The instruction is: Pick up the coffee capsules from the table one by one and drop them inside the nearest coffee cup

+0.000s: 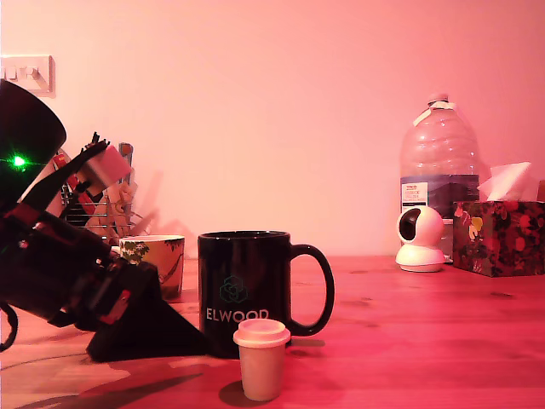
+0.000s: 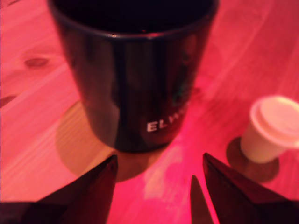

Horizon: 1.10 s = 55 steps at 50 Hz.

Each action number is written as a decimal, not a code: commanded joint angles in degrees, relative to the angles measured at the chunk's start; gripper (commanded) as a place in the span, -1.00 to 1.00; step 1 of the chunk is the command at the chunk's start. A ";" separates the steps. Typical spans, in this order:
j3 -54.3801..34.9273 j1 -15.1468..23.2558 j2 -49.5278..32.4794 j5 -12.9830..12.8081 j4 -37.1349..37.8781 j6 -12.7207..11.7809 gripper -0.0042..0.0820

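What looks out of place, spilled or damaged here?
Nothing stands out. The cream capsule stands upright on the table beside the black ELWOOD mug, also upright; the open gripper holds nothing.

— Where is the arm?

— At the exterior view's left, low over the table. It slopes down from a dark rounded housing with a green light at the top toward the gripper [image 1: 166,328], which sits near the tabletop and points to that view's right.

— And the jaws?

— Spread apart. In the wrist view the two dark pointed fingers [image 2: 93,186] stand well apart, with bare space between them and nothing held.

— Do the tips touch the table?

— Cannot tell; in the exterior view they look very close to it or resting on it.
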 commanded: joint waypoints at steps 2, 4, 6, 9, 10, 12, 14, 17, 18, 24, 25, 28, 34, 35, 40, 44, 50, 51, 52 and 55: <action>-0.31 -0.74 -2.58 0.24 -1.75 0.90 0.31; -0.31 -0.87 -3.28 0.24 -3.06 0.90 0.31; -0.31 -1.09 -4.09 0.24 -4.24 2.40 0.31; -0.31 -1.40 -5.18 0.24 -6.47 4.20 0.31; -0.31 -1.57 -5.53 0.24 -7.02 4.20 0.31; -0.31 -1.92 -6.29 0.26 -8.20 6.03 0.31; -0.31 -2.34 -6.93 0.26 -9.03 6.03 0.31; -0.31 -2.95 -7.76 0.28 -9.90 8.24 0.31; -0.31 -3.17 -8.07 0.26 -10.25 8.74 0.31; -0.31 -4.28 -9.18 0.52 -12.22 9.86 0.31; -0.31 -4.44 -9.25 0.70 -12.46 9.86 0.31; -0.31 -5.14 -9.25 1.14 -12.76 9.88 0.31; -0.28 -6.80 -9.25 1.95 -13.53 11.58 0.31; -0.28 -7.10 -9.25 2.21 -13.62 11.58 0.31; -0.28 -8.09 -9.25 2.21 -13.90 12.41 0.31; -0.22 -8.28 -9.25 2.21 -13.92 12.37 0.31; 0.33 -8.85 -9.22 2.21 -14.14 12.37 0.31; 0.48 -8.94 -9.22 2.19 -14.19 12.37 0.31; 0.66 -9.01 -9.22 2.19 -14.23 12.37 0.31; 1.31 -9.22 -9.20 2.19 -14.78 12.37 0.31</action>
